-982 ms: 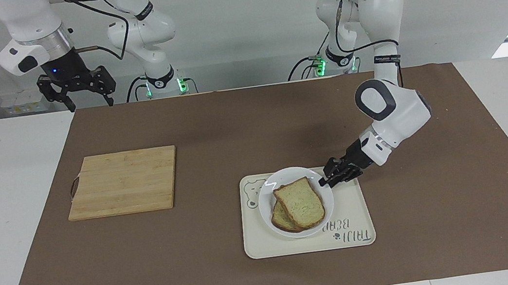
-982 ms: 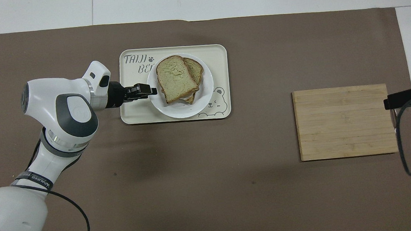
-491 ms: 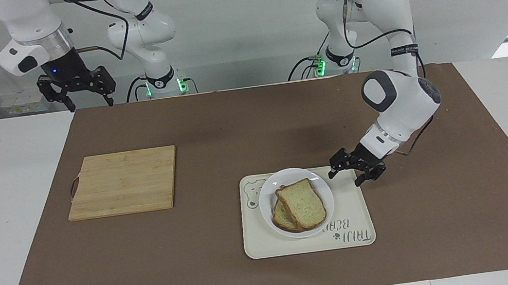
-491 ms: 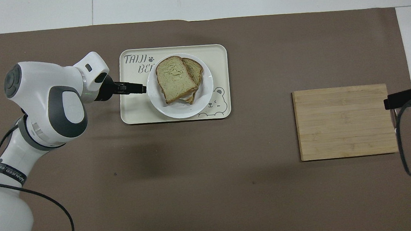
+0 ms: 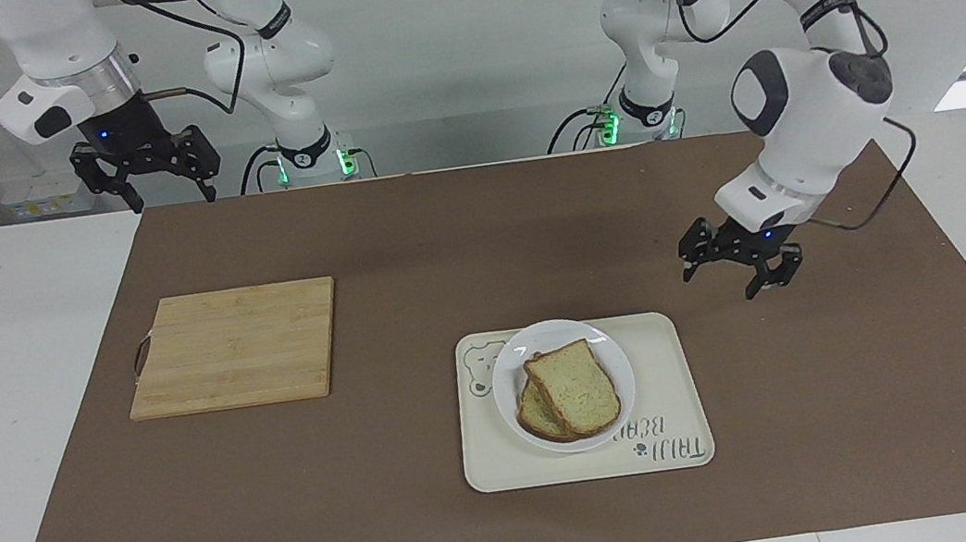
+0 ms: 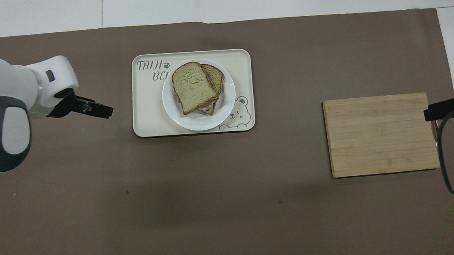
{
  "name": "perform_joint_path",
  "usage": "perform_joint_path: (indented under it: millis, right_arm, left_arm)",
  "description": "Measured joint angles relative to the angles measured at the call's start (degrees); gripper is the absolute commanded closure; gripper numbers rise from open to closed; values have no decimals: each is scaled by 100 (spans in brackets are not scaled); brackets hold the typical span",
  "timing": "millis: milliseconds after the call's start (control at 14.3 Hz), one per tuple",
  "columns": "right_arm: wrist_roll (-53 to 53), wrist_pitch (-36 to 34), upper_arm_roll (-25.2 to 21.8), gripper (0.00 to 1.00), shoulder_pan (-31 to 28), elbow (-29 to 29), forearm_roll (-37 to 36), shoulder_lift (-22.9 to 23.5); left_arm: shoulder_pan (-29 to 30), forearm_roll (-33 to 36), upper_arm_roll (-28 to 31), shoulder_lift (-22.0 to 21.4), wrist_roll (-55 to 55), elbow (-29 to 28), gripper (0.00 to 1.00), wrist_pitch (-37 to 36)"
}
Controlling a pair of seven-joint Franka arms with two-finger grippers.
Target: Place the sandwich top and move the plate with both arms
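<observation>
Since a second earlier, the left gripper (image 5: 739,268) had pulled away from the plate's rim and risen, and it hung released, fingers spread, over bare brown mat toward the left arm's end of the desk from the tray (image 5: 667,396). Only the facing view showed that spread and the gripper's height; the overhead view showed it as a dark wedge (image 6: 98,110) beside the tray.

The right gripper (image 5: 148,170) waited with fingers apart, above the desk's edge, about as far from the robots as the cutting board (image 5: 234,347); in the overhead view only its black tip appeared at the picture's edge. The board was a squarish slab of pale, striped wood, well apart from the tray toward the right arm's end.

Farther out, the plate (image 5: 517,350), round, white and glossy, sat on the cream, round-cornered tray with its bear drawing. The sandwich top (image 5: 573,388), pale and porous with a brown crust, lay on a lower slice on the plate, skewed over it. Its long axis ran slantwise, the rounded end pointing away from the robots.
</observation>
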Motion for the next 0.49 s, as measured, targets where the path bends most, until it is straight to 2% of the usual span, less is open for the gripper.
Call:
perform_joint_path:
  millis: [210, 351, 491]
  right_arm:
    - [0, 0, 0, 0, 0, 0, 0, 0]
    - [0, 0, 0, 0, 0, 0, 0, 0]
    - [0, 0, 0, 0, 0, 0, 0, 0]
  left_arm:
    - [4, 522, 132, -299, -10, 783, 0, -1326]
    - [13, 580, 231, -328, -80, 1371, 0, -2247]
    - [54, 583, 312, -325, -180, 1861, 0, -2833]
